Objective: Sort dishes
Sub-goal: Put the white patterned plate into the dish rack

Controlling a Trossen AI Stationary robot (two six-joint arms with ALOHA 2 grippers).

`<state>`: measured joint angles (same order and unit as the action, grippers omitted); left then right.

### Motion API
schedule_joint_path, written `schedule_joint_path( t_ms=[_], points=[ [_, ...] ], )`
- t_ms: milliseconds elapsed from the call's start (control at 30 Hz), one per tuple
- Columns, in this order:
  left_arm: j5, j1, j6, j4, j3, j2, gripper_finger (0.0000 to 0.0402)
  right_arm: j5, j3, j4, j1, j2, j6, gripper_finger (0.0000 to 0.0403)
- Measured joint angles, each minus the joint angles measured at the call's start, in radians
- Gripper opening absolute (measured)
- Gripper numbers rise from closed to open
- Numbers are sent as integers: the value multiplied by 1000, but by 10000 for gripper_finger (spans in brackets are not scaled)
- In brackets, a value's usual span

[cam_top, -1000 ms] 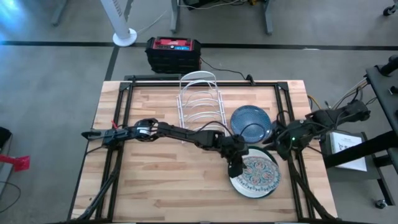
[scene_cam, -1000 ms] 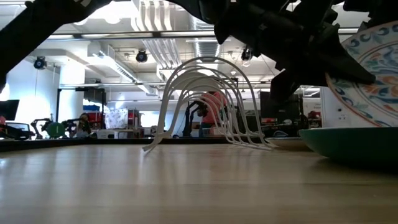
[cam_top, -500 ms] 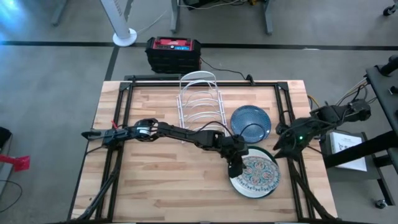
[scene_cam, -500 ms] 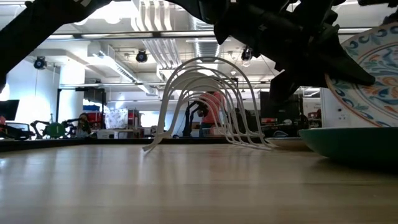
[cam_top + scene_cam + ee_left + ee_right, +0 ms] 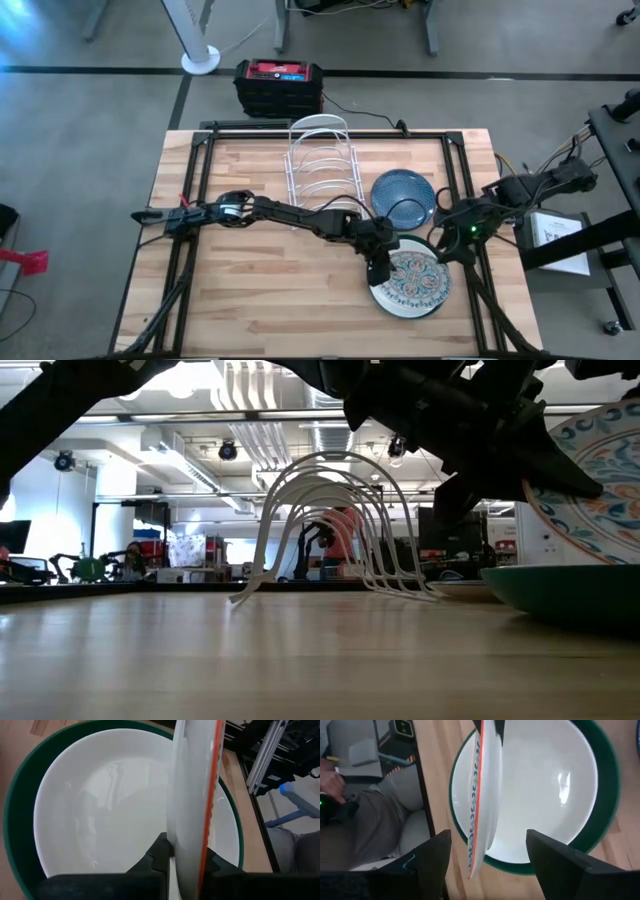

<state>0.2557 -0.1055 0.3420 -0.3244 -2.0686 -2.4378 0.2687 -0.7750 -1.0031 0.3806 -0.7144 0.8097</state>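
So the left gripper [image 5: 379,268] is clamped tight on the rim of the floral dish [image 5: 414,283], holding it up off the stack and tilted. In the left wrist view you see that dish [image 5: 192,795] edge-on, wedged right between the dark fingers [image 5: 159,855], with its orange-red rim stripe running up the side.

Right underneath the held dish sits the plain white dish [image 5: 100,810], nested inside the green dish [image 5: 15,820], whose rim shows as a ring all around it. Both lie flat on the worktop [image 5: 250,290]. From the low view the green dish [image 5: 560,595] sits low on the wood, and the floral one [image 5: 590,480] stands steeply above it with the dark arm in front.

The right gripper [image 5: 438,246] hangs just off the far side of that stack from the left one, jaws part open with the floral dish's edge between them, not yet gripped. Its wrist view looks straight down between the two fingers [image 5: 432,855] at the white dish [image 5: 545,795] in the green one [image 5: 607,785], with the floral dish [image 5: 482,795] standing edge-on between them.

The blue speckled dish [image 5: 403,196] lies flat by itself just beyond both grippers, close to the white wire rack [image 5: 318,165], which holds no dishes.
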Motion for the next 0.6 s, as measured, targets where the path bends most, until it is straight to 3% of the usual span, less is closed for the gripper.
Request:
schedule_joint_path(
  t_ms=[500,600],
  points=[
    [-7,0,0,2,1,0,16,-10,0,70,56,-142,-6,245],
    [-8,0,-1,3,1,0,16,-55,0,73,56,-160,-24,247]
  ],
)
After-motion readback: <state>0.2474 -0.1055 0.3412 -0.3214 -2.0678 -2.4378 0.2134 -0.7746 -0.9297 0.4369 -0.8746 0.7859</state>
